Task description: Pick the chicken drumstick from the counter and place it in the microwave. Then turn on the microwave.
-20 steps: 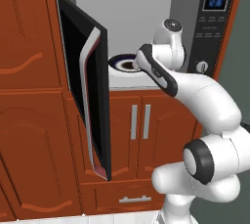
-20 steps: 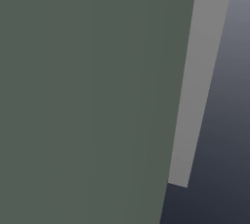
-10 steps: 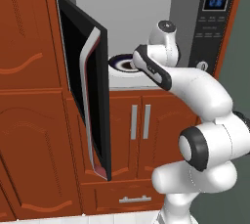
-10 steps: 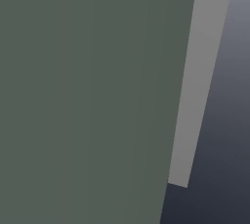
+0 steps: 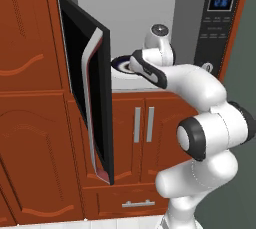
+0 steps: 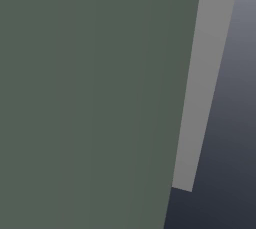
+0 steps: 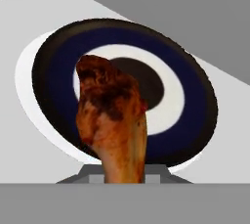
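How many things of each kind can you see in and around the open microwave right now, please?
Microwave: 1
Chicken drumstick, in the gripper: 1
Dark-rimmed plate inside the microwave: 1
Lower cabinet doors with silver handles: 2
Drawer: 1
Total: 6

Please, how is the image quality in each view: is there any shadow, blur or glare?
Left base view: sharp, even light, no glare on the microwave door. Hand view: the chicken drumstick is close and slightly soft, with no clear shadow on the plate. Right base view: flat grey surfaces, no detail.
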Available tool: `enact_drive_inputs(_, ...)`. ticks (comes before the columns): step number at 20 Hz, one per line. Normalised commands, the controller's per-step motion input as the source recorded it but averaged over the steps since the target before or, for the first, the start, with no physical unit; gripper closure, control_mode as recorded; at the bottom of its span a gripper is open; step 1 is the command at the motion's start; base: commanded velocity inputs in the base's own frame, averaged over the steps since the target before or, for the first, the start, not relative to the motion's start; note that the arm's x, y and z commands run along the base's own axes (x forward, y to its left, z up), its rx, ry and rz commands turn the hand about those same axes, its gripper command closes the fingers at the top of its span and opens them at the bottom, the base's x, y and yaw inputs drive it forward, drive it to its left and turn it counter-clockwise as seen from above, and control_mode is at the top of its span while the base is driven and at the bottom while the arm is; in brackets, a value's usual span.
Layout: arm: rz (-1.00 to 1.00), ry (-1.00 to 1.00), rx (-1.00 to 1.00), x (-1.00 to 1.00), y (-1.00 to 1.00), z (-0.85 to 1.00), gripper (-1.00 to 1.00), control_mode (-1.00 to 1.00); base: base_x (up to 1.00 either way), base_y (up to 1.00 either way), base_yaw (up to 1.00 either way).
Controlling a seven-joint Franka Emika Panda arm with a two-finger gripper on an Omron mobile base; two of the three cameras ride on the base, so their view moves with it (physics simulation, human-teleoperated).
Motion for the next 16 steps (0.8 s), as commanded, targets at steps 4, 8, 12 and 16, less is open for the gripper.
enact_drive_inputs(4, 0.0, 0.0, -0.02, 0.32, 0.01, 0.0, -1.0, -1.0, 0.0, 0.0, 0.0)
enact_drive_inputs(8, 0.01, 0.0, 0.0, 0.18, 0.0, 0.0, -1.0, -1.0, 0.0, 0.0, 0.0)
enact_drive_inputs(12, 0.0, -0.02, 0.0, -0.45, 0.0, 0.06, -1.0, -1.0, 0.0, 0.0, 0.0)
enact_drive_inputs(16, 0.0, -0.07, 0.0, -1.0, 0.0, 0.12, -1.0, -1.0, 0.0, 0.0, 0.0)
